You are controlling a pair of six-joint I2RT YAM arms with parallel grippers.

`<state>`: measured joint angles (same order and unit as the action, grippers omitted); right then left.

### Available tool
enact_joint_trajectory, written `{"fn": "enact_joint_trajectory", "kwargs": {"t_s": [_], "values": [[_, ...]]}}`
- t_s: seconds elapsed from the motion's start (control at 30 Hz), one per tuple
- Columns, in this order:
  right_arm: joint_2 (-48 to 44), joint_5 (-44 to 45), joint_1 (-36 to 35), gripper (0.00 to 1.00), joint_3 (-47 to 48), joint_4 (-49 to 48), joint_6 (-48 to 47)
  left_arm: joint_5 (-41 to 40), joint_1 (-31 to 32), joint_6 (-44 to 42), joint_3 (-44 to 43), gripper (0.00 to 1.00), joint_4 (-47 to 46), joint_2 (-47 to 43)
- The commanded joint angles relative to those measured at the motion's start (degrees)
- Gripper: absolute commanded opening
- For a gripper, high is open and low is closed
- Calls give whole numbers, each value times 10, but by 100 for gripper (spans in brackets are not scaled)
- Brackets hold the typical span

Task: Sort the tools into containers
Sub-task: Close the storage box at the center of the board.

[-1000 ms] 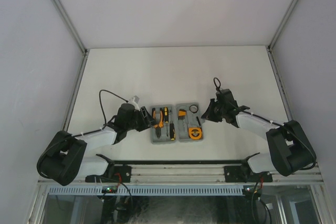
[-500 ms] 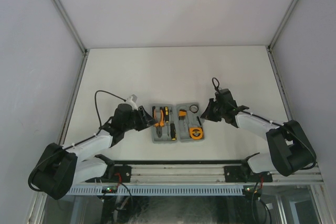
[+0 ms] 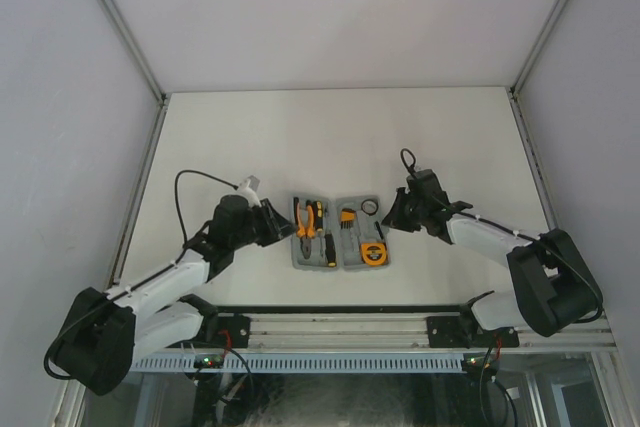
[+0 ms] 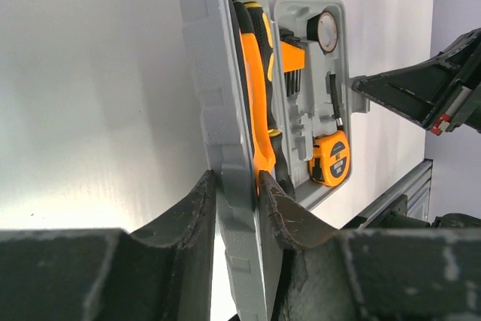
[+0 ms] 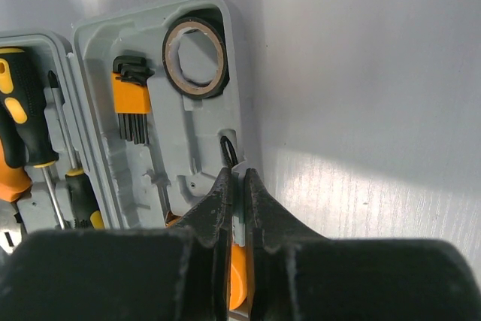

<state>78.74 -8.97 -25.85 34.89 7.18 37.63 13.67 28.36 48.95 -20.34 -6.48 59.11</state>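
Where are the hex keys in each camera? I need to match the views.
Top external: the hex keys sit mid-frame, at the upper left of the right half of the case.
Left wrist: the hex keys are upper middle, in the far half.
Right wrist: the hex keys are upper left.
Shared landmark: the ring, right beside them in every view.

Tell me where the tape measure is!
Top view: the orange tape measure sits in the grey case's right half, at the near end, with the hex keys beyond it.
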Motion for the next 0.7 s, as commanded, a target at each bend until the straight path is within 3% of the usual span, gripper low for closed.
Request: {"fn": "enact_joint_trajectory", "kwargs": {"t_s": [0.0,0.67], "values": [[4,-61,-38,0,9,-17,23,77,28,24,-68,28,-56,-17],[40,-74,-60,0,9,-68,56,68,28,8,-116,29,3,-27]]}}
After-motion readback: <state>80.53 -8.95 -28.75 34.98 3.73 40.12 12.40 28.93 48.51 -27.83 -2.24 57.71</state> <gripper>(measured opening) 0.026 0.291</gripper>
